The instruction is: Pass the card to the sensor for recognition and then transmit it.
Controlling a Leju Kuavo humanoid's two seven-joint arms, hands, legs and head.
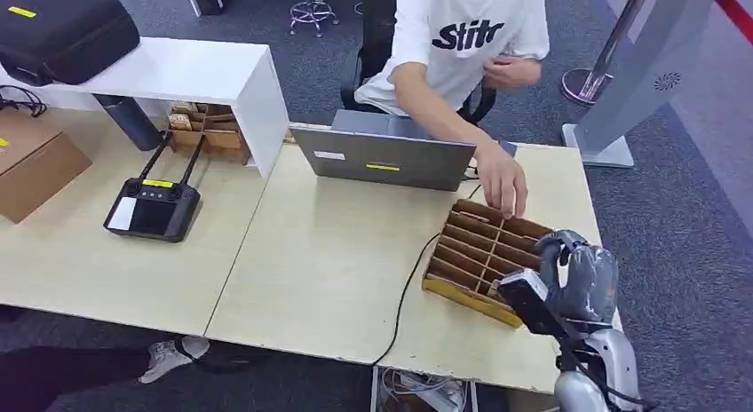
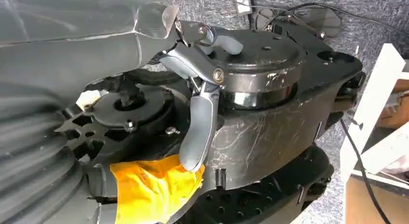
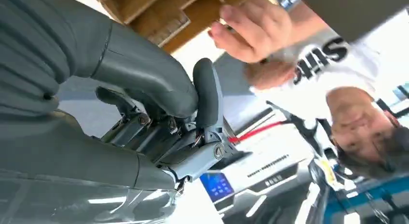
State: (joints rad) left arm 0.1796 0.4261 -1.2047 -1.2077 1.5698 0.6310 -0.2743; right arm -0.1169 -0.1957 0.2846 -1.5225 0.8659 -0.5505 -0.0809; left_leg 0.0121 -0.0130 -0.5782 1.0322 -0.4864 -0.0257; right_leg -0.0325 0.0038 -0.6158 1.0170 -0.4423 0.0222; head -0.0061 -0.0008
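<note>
A wooden divider tray (image 1: 484, 252) lies on the right side of the table (image 1: 328, 270). My right hand (image 1: 577, 274) hovers over the tray's near right corner with its fingers partly curled and nothing in them; in the right wrist view its thumb (image 3: 144, 77) and a dark finger (image 3: 207, 91) stand close together around an empty gap. A person's hand (image 1: 502, 183) reaches into the tray's far slots (image 3: 159, 16); I cannot make out a card. My left hand (image 2: 200, 122) hangs low beside my body, fingers loose, holding nothing.
A grey laptop (image 1: 384, 156) stands behind the tray, with the seated person (image 1: 462, 39) beyond it. A black cable (image 1: 404, 297) runs off the front edge. A remote controller (image 1: 153, 208) and cardboard box (image 1: 35, 163) lie left. A grey-white kiosk (image 1: 635, 83) stands on the floor at right.
</note>
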